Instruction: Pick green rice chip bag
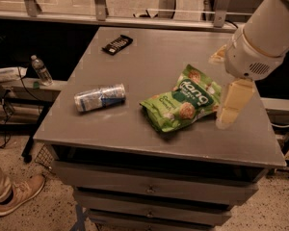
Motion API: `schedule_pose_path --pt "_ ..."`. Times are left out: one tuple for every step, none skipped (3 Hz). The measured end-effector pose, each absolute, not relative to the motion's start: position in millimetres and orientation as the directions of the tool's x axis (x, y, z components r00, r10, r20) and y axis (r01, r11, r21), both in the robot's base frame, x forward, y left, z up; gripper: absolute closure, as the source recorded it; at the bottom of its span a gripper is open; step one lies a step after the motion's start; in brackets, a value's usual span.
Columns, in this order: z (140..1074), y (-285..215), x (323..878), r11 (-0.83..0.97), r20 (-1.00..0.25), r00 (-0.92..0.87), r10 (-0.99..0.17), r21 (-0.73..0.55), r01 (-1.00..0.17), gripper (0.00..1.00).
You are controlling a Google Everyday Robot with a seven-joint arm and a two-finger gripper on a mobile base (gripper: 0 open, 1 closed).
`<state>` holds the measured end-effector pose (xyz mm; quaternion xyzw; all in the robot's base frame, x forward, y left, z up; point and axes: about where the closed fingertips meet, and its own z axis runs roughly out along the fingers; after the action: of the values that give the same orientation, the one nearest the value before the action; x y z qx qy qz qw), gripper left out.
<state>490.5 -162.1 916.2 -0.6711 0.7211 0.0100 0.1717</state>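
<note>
The green rice chip bag (183, 105) lies flat on the grey table (149, 57), right of centre, with its dark label and white lettering facing up. My gripper (221, 90) hangs over the table's right side, just right of the bag and slightly above it. Its cream fingers (233, 102) are spread apart and hold nothing. One finger reaches down beside the bag's right edge; the other shows only partly behind the white wrist (253, 52).
A silver-blue drink can (100, 97) lies on its side left of the bag. A small black packet (117, 44) lies at the table's far left. Drawers sit under the tabletop. A water bottle (40, 70) stands on a low shelf at left, and a person's shoe (17, 196) is at bottom left.
</note>
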Motion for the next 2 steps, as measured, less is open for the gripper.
schedule_pose_path --pt "916.2 -162.1 490.5 0.099 -0.261 -0.040 -0.964 -0.216 -0.971 0.00" --pt "908.7 -153.5 497.6 0.035 -0.218 0.019 -0.976 -0.238 -0.971 0.00"
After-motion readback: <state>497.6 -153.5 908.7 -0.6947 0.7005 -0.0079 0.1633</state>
